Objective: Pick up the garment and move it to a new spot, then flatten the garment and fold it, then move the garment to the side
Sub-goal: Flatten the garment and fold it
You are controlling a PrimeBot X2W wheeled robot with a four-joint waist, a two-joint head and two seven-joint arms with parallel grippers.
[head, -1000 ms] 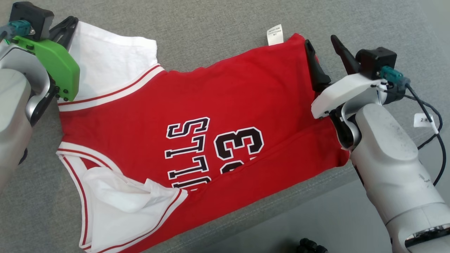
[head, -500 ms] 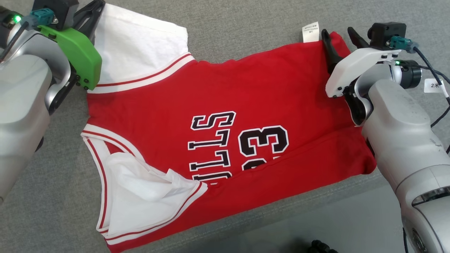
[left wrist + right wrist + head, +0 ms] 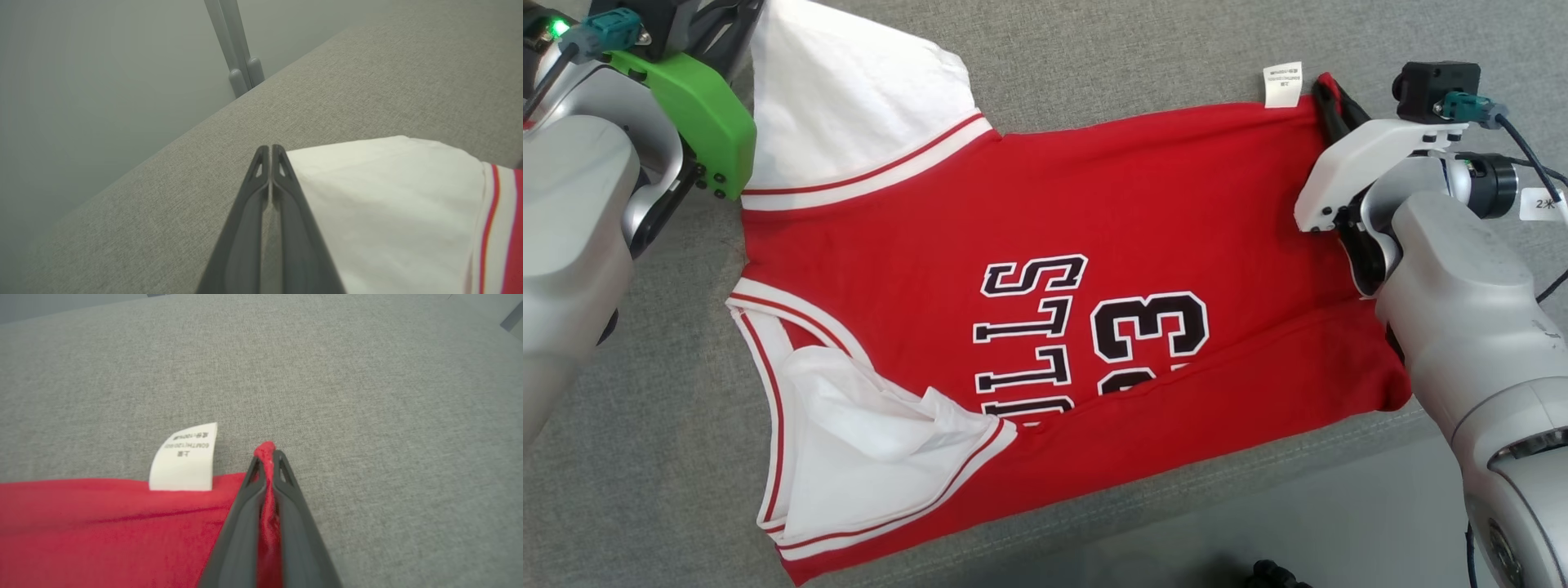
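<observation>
Upholstery [image 3: 1094,49] of coarse grey weave, matte and finely flecked, lies under everything, with a stitched seam [image 3: 1217,482] running along its near edge. At the far left, the left gripper [image 3: 269,150] sits behind a glossy green plastic cover [image 3: 698,122]. Its two long, tapering dark fingers are pressed flat together and bare grey weave shows through the slit lower down, so no cloth is seen between them. Just beside its right finger lies a smooth white sleeve [image 3: 849,106], soft-edged and roughly rectangular. Two rounded grey metal legs [image 3: 239,53] stand beyond the cushion's edge in the left wrist view.

The garment [image 3: 1094,204], a red knit jersey, is spread sideways across the middle of the surface. White ribbed trim with thin red stripes [image 3: 866,175] edges the armholes. A second white sleeve [image 3: 866,416] lies crumpled in soft folds near the lower left. Blocky black letters [image 3: 1025,335] and numerals [image 3: 1147,327], outlined in white, run up the chest, partly hidden by a long crease.

At the upper right hem, a small stiff white care label [image 3: 1281,84] sticks out onto the weave. Just beside it the right gripper [image 3: 267,455] pinches a bunched ridge of the red cloth, which pokes out past the fingertips.
</observation>
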